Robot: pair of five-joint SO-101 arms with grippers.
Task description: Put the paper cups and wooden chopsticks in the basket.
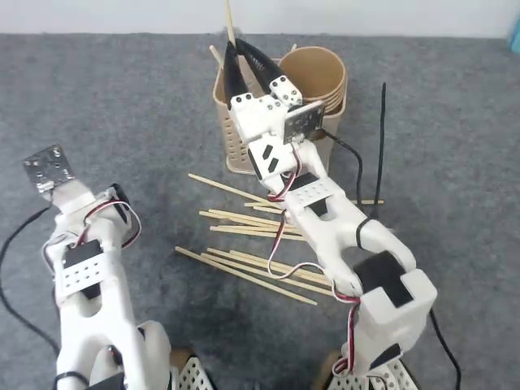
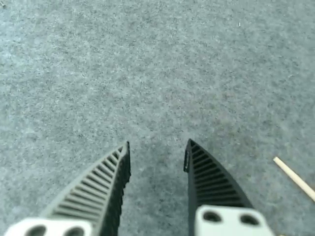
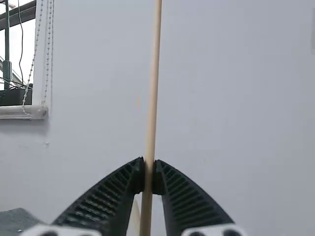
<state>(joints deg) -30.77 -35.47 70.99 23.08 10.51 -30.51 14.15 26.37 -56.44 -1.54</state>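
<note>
A beige slotted basket stands at the back middle of the grey carpet. Stacked brown paper cups sit in its right half, and a chopstick leans out of its left corner. Directly over the basket, my right gripper is shut on one wooden chopstick, held upright. Several more chopsticks lie scattered on the carpet in front of the basket. My left gripper hangs open over bare carpet, with a chopstick tip off to one side.
The right arm's thin black cable loops above the carpet to the right of the basket. The left arm stands at the lower left, with bare carpet around it. A pale wall lies behind the table.
</note>
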